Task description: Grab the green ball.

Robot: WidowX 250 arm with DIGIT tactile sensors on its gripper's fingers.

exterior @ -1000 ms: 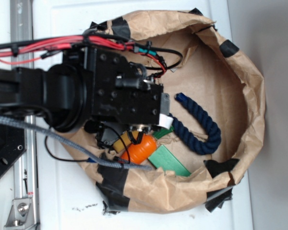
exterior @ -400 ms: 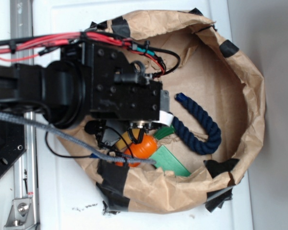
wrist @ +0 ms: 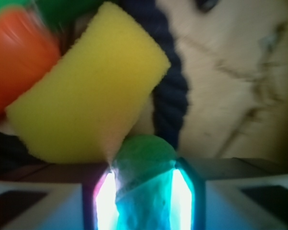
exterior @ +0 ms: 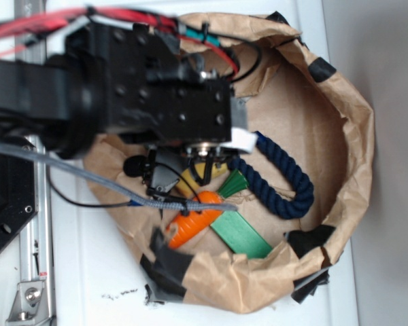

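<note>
In the wrist view the green ball [wrist: 146, 149] sits between my two lit fingers, its rounded top poking out past the tips. My gripper [wrist: 145, 168] is shut on it. A yellow foam piece [wrist: 91, 91] leans against the ball's upper left. In the exterior view the black arm head hangs over the left half of the paper basin, and the gripper [exterior: 205, 165] points down beside the yellow foam [exterior: 188, 182]. The ball itself is hidden under the arm there.
An orange carrot [exterior: 192, 222] with a green top lies by a flat dark-green block [exterior: 240, 233]. A navy rope [exterior: 280, 178] curves at the right, and shows behind the ball as rope [wrist: 169, 96]. The crumpled brown paper wall [exterior: 357, 136] rings everything. A grey braided cable [exterior: 88, 182] crosses the lower left.
The arm head has moved toward the top of the exterior view and looks larger and blurred. The carrot, partly covered before, now shows almost whole and lies lower.
</note>
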